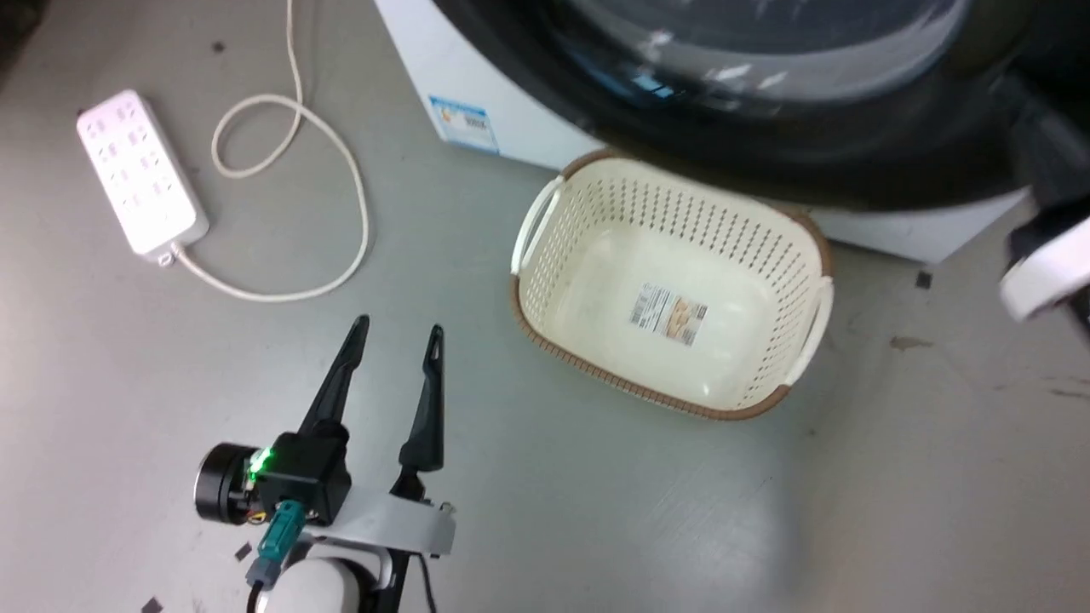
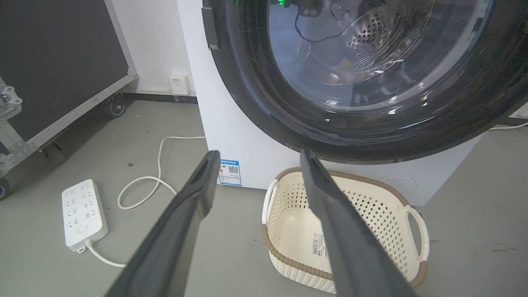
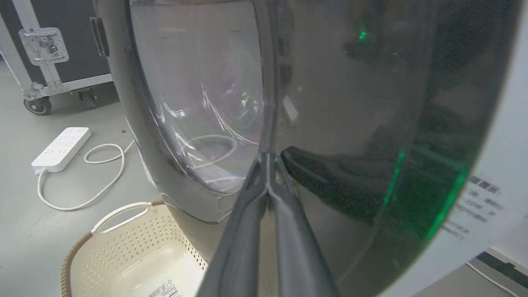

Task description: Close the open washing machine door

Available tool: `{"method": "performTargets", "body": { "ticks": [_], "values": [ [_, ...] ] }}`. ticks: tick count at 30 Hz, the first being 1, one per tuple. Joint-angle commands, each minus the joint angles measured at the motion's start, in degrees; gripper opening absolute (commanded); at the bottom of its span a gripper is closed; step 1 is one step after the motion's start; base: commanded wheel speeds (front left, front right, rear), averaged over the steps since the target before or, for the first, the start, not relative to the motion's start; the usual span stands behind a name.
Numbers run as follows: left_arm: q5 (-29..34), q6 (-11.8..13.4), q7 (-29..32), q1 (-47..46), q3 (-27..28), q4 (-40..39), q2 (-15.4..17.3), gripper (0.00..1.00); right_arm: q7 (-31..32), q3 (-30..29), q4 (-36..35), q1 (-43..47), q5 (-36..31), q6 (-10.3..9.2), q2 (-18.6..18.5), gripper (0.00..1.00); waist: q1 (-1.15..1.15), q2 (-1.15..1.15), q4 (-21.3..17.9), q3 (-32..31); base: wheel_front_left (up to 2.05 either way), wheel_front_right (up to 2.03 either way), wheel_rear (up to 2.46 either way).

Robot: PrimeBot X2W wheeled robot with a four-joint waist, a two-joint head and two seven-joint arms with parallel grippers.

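The washing machine door (image 2: 371,140), a glossy black rim around bulging glass, hangs over the white washing machine (image 2: 243,136), whose steel drum shows through the glass. In the right wrist view my right gripper (image 3: 268,156) is shut and empty, its joined tips touching the door (image 3: 330,103) at the inner edge of the black rim. Whether the door is latched I cannot tell. My left gripper (image 1: 398,329) stands open and empty over the floor, left of the door (image 1: 766,162). Seen along its own fingers, the left gripper (image 2: 260,153) points at the machine's blue label (image 2: 229,172).
A cream perforated basket (image 1: 596,213) sits on the floor right below the door. A white power strip (image 1: 140,174) with a looped cord lies at the left. A black wheeled case (image 2: 53,62) stands at the far left wall. My right arm's pale wrist (image 1: 1043,272) is at the right edge.
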Motion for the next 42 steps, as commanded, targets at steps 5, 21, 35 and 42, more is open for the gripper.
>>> {"method": "performTargets", "body": {
  "ticks": [5, 21, 35, 42],
  "values": [
    [-0.89, 1.38, -0.30, -1.84, -1.63, -0.78, -0.09, 1.00, -0.22, 1.15, 5.77, -7.64, 2.44, -0.11, -2.15, 0.00, -0.01, 0.00, 0.98, 2.42, 0.00, 0.00, 0.00],
    [-1.08, 2.21, -0.30, -2.55, -1.94, -0.53, -0.10, 1.00, -0.23, 1.21, 16.66, -15.63, 2.70, -0.11, -0.86, 0.00, -0.01, 0.00, 0.01, 0.82, 0.00, 0.00, 0.00],
    [0.57, 0.45, -0.30, 2.56, 1.66, 5.07, 0.16, 1.00, -0.23, -8.39, 3.37, 8.84, -2.74, -0.11, 7.86, 1.00, -0.01, 0.00, -6.05, -16.15, 0.00, 0.00, 0.00],
    [-0.23, -1.50, -0.30, 5.23, 3.47, 7.73, 0.18, 1.00, -0.24, -19.01, -9.73, 25.41, -11.20, -0.11, 16.59, 1.00, -0.01, 0.00, -8.92, -21.19, 0.00, 0.00, 0.00]
  ]
}}
